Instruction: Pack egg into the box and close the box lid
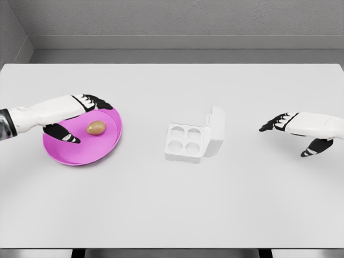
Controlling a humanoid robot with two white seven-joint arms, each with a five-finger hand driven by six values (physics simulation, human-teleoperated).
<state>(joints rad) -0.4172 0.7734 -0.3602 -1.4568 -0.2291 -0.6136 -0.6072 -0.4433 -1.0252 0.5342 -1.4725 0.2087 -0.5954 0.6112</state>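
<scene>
A tan egg [96, 127] lies on a magenta plate [105, 148] at the left of the table. My left hand [86, 115] hovers over the plate, fingers spread around the egg without closing on it; the thumb [67, 135] lies to the egg's left and the fingers [99, 102] reach behind it. A white egg box [185, 141] with round wells sits at the middle, its lid [216, 130] standing open on the right side; all wells look empty. My right hand [285, 131] hovers open to the right of the box, apart from it.
The white table [172, 204] stretches wide, with its front edge near the bottom of the picture. A grey wall runs behind the table's far edge.
</scene>
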